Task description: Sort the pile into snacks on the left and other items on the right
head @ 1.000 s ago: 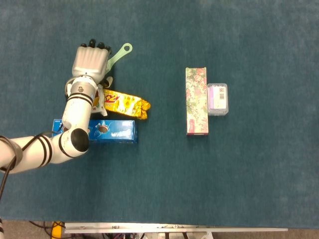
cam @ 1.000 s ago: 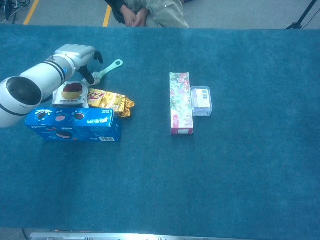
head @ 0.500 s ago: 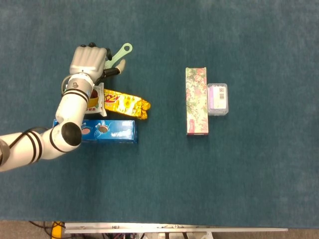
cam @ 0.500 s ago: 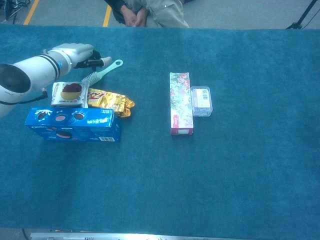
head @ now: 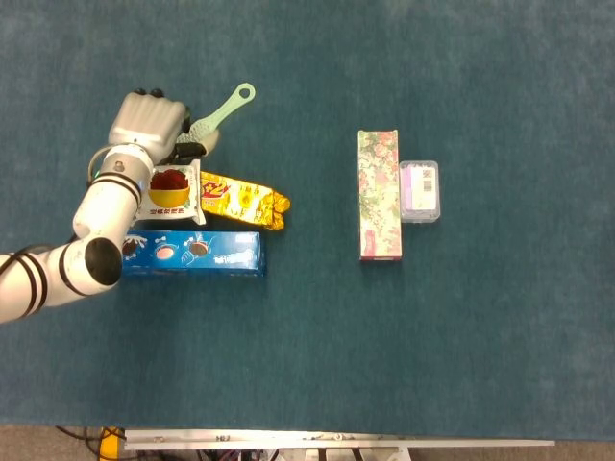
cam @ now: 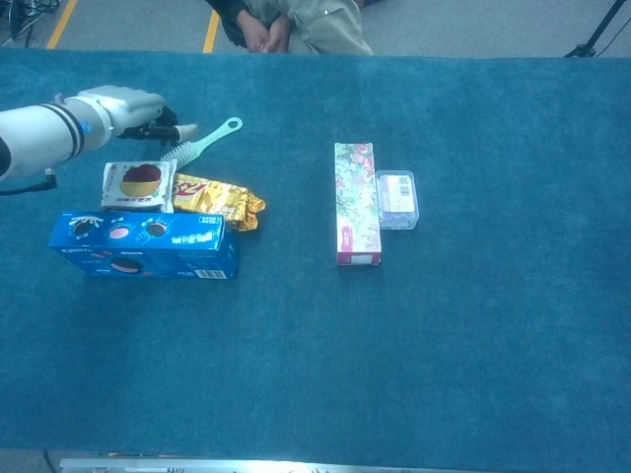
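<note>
Surface: table point(head: 480, 365) covered in dark teal carpet-like cloth; in the chest view a seated person point(cam: 291, 25) showed at its far edge, hands clasped.

Left group, lying close together:
- blue biscuit box point(head: 192, 254), lengthwise, nearest the robot
- white snack packet with a red bowl picture point(head: 171, 190), just behind the box
- gold foil snack wrapper point(head: 245, 202), beside the packet, its right end crumpled
- pale green brush point(head: 219, 114), handle with ring end pointing away and to the right, bristle head next to the hand

Right group, well apart from the left:
- tall floral carton point(head: 380, 195), lying flat
- small clear plastic case with a purple label point(head: 420, 190), touching the carton's right side

Left hand point(head: 147, 123): white, reaching in from the left edge, just behind the packet and at the brush head. Dark fingertips point(cam: 170, 130) were extended toward the bristles; whether they held the brush could not be told.

Right hand: not seen in either view
</note>
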Available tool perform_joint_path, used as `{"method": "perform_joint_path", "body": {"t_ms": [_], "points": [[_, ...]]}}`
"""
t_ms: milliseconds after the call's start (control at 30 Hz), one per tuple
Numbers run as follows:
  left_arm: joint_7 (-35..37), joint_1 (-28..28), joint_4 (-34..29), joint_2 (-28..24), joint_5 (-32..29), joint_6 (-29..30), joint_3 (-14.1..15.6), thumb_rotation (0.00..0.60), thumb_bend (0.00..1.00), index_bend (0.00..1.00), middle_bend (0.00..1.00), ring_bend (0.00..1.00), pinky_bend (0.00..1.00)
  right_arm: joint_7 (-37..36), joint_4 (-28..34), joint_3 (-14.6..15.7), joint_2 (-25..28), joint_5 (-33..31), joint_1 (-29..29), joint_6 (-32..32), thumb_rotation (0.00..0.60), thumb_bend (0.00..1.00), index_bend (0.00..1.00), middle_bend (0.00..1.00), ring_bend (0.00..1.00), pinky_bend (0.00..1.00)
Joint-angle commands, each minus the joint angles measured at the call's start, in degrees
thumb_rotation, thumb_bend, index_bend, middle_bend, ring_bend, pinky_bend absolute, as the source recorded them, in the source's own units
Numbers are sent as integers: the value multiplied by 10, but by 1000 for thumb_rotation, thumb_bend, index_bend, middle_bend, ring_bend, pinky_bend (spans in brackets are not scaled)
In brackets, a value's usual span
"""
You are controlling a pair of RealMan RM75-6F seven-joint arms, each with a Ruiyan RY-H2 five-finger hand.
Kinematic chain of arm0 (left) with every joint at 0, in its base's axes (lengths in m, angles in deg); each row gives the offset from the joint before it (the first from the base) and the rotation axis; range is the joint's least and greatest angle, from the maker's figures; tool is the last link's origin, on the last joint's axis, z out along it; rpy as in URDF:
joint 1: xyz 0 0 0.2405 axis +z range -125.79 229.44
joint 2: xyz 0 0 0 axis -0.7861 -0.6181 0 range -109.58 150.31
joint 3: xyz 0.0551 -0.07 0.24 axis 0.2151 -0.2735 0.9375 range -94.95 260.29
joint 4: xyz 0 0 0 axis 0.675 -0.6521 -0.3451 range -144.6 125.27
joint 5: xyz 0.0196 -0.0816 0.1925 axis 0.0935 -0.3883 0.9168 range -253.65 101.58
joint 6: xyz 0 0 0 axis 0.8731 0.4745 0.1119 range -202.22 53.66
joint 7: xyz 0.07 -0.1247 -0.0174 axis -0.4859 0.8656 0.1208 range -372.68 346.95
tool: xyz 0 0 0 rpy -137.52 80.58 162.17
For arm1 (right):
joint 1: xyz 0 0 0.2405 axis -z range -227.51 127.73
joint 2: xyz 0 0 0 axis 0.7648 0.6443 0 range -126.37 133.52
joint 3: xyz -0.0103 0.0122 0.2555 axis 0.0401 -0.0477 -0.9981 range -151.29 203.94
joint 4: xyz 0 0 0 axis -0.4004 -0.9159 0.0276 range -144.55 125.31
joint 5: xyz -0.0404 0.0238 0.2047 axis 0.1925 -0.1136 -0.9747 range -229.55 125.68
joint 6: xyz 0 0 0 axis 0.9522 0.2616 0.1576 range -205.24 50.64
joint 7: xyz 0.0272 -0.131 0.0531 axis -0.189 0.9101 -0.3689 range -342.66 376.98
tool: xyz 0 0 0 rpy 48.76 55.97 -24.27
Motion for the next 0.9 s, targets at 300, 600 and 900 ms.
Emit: {"method": "perform_joint_path", "body": {"t_ms": [300, 600, 900], "points": [[-5, -8, -3, 6, 6, 9, 23, 0, 286, 327, 279, 123, 145, 3, 4, 0, 3, -1, 2, 1, 600, 10, 476, 421, 350, 466], [17, -16, -34, -3, 4, -8, 19, 0, 286, 327, 279, 122, 145, 3, 3, 0, 3, -3, 3, 0, 600, 10, 476, 421, 350, 466], [80, -14, -109, -37, 48, -32, -8, 0, 286, 327, 281, 123, 145, 3, 1, 0, 0, -4, 3, 0, 600, 10, 476, 421, 350, 466]]}}
